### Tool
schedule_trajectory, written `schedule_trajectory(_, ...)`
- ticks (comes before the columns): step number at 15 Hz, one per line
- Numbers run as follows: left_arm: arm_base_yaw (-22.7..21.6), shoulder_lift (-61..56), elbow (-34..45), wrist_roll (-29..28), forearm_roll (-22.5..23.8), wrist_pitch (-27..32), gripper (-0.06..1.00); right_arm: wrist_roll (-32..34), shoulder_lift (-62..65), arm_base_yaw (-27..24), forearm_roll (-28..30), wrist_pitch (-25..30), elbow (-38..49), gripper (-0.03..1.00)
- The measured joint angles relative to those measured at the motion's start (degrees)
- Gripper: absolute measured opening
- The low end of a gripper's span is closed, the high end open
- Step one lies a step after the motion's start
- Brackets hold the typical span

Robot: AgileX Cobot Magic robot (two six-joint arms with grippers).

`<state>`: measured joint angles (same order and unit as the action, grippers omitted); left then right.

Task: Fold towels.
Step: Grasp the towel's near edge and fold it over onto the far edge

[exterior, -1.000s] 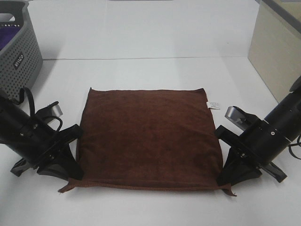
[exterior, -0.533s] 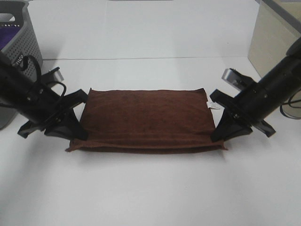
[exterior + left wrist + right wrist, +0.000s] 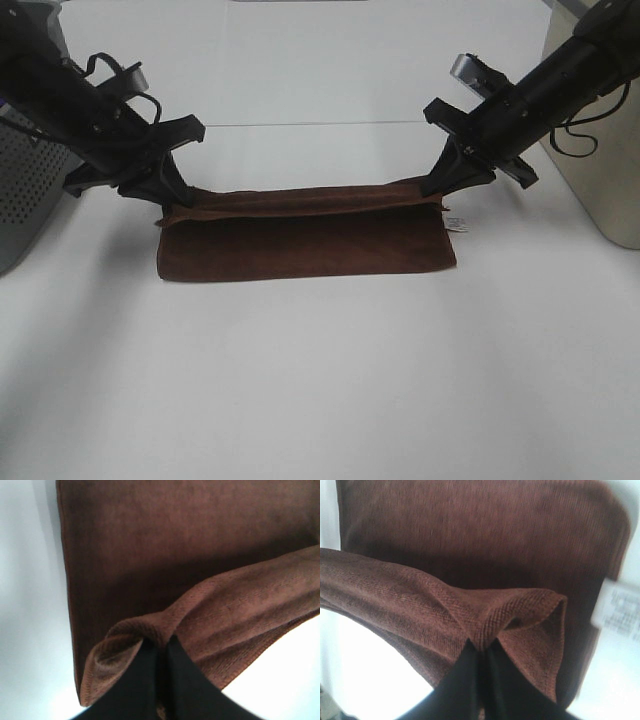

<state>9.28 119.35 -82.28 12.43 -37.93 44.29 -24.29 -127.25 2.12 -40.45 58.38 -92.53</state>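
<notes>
Now: the towel [image 3: 300,245] has its near edge lifted and carried over toward the far edge. A second ago it lay as a flat square; it now reads as a band about half as deep.
Meaning: the first fold looks nearly made, but the carried edge hangs just above the lower layer and is not yet laid down.
Left gripper [image 3: 170,205]: clamped on one carried corner, with cloth bunched around the closed tips.
Right gripper [image 3: 437,190]: clamped on the other carried corner, just above the tag [image 3: 457,223].
Towel place: middle of the table [image 3: 320,400], stretched across between the two arms, with the lower layer flat.
Edges: the fold line on the near side is straight. The held edge sags a little between the grippers. Whether its corners sit exactly over the far corners cannot be told.
Tag: white, poking out at the right side, uncovered.
Room: bare table lies in front of and beyond the towel. The basket [image 3: 20,200] sits beside the left arm. The beige box [image 3: 600,150] stands close by the right arm, the tighter side.
</notes>
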Motion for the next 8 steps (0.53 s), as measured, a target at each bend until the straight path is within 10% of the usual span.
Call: schedule_trajectory(8, 0.00, 10.60, -9.45, -0.11, 0.40, -4.58, 0.01, 0.34, -9.11, 0.00, 0.17, -4.24, -7.39, 0.00)
